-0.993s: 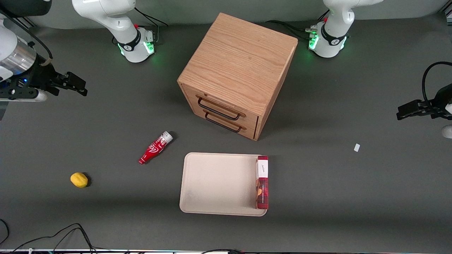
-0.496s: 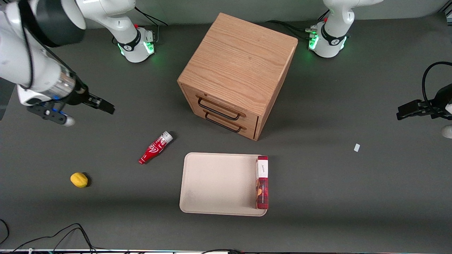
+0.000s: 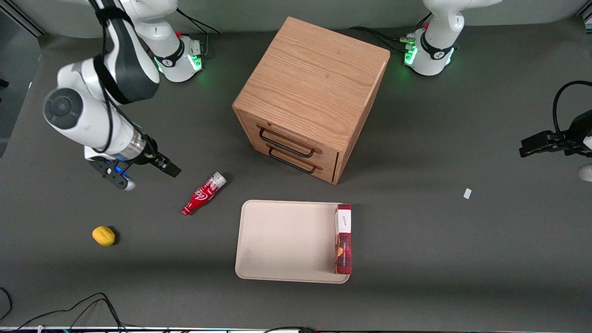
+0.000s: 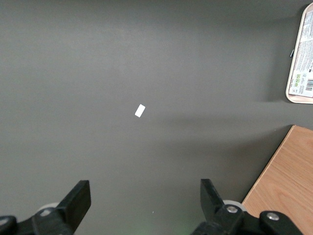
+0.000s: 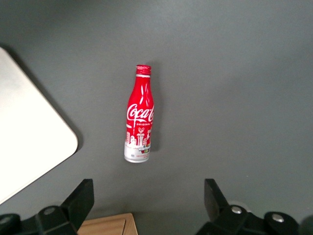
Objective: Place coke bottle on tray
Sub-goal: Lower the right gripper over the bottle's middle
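Observation:
The coke bottle point(image 3: 203, 193) lies on its side on the dark table, a small red bottle with white script and a silver-white end; it also shows in the right wrist view point(image 5: 139, 117). The cream-beige tray point(image 3: 282, 240) lies flat beside it, slightly nearer the front camera; one rounded corner shows in the right wrist view point(image 5: 29, 147). My gripper point(image 3: 163, 166) hovers above the table, open and empty, a short way from the bottle toward the working arm's end and slightly farther from the front camera. In the wrist view the gripper point(image 5: 149, 196) has its fingers spread wide, apart from the bottle.
A long red box with a white label point(image 3: 343, 238) lies on the tray's edge toward the parked arm. A wooden two-drawer cabinet point(image 3: 310, 92) stands farther from the front camera than the tray. A yellow lemon point(image 3: 103, 235) and a white scrap point(image 3: 467, 193) lie on the table.
My arm has swung in from the table's edge toward the bottle, bringing the gripper close to it. The bottle, tray and box have not moved.

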